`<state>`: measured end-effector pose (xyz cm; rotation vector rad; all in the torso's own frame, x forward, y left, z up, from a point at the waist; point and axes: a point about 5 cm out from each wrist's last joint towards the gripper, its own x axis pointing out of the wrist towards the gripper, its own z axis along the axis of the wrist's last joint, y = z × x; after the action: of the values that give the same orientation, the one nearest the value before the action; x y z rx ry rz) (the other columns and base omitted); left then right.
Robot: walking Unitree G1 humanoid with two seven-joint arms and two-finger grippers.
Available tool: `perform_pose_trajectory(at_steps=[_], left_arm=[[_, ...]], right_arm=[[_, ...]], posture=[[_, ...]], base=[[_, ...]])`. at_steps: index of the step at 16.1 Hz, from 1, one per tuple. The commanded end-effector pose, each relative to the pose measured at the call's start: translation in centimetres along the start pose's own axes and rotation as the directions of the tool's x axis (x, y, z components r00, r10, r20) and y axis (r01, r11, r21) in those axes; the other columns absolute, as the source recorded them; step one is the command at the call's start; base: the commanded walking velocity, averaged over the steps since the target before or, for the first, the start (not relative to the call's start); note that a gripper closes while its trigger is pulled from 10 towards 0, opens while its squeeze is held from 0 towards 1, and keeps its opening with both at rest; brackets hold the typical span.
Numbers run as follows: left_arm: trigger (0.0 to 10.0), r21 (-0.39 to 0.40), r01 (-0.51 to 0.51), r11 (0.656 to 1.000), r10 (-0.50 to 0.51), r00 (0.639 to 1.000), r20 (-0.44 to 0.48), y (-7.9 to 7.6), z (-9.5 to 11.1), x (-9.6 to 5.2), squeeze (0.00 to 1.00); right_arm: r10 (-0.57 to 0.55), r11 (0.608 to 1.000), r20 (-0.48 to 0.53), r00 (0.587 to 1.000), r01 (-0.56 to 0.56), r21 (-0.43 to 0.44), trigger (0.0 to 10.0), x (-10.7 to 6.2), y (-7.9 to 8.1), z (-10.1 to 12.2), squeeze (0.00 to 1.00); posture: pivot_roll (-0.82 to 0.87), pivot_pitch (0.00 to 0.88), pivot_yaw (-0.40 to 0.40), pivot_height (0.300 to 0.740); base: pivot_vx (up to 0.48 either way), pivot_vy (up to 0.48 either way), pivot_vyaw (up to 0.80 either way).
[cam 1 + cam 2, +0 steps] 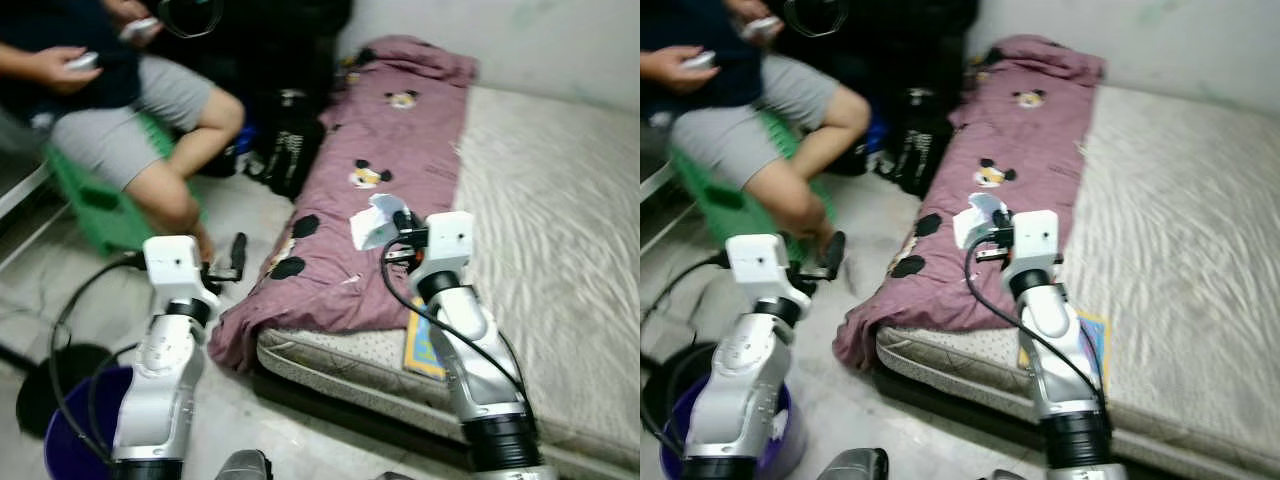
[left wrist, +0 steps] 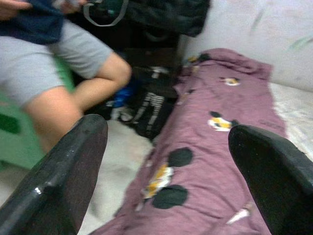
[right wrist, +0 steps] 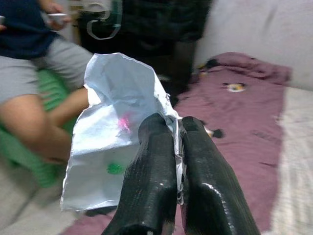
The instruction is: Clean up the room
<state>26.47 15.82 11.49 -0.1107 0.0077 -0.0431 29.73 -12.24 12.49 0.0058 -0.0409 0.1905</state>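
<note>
The right gripper pinches a crumpled white paper above the purple blanket near the mattress front edge. The left gripper hangs wide open over the floor beside the blanket's corner.

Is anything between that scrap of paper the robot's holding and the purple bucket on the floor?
The right gripper pinches the paper above the purple blanket. The left arm hangs over the bucket, so it stands in the way; nothing else visible does.
</note>
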Motion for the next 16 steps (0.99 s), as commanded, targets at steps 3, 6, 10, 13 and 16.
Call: perform_pose_trajectory(at_steps=[3,6,10,13,16], left_arm=[[10.0,0.041,-0.037,0.998,0.037,0.999,0.013,0.6,0.4,0.0,0.00],[10.0,0.056,-0.021,0.998,0.020,1.000,0.018,0.5,0.4,-0.2,0.00],[10.0,0.050,-0.034,0.998,0.033,0.999,0.013,0.8,0.2,-0.5,0.00],[10.0,0.052,-0.042,0.998,0.040,0.999,0.025,1.2,0.4,-1.0,0.00],[10.0,0.069,-0.063,0.996,0.061,0.998,0.025,1.4,0.3,-1.1,0.00]], right_arm=[[0.021,1.000,0.014,1.000,-0.021,0.005,10.0,0.4,0.3,0.4,0.00],[0.035,0.999,0.017,0.999,-0.035,0.021,10.0,0.5,0.7,0.4,0.00],[0.041,0.999,0.013,0.999,-0.041,0.024,10.0,0.5,0.6,0.3,0.00],[0.060,0.998,0.008,0.998,-0.060,0.029,10.0,0.9,1.2,0.1,0.00],[0.073,0.997,0.014,0.997,-0.074,0.027,10.0,1.2,1.5,0.3,0.00]], posture=[[-0.07,0.000,0.002,0.740],[-0.07,0.000,0.000,0.740],[-0.06,0.000,-0.001,0.740],[-0.04,0.000,-0.014,0.740],[-0.03,0.000,-0.019,0.740]], base=[[0.000,0.000,0.80],[0.000,0.000,0.80],[0.000,0.000,0.80],[0.000,0.000,0.80],[0.000,0.000,0.80]])
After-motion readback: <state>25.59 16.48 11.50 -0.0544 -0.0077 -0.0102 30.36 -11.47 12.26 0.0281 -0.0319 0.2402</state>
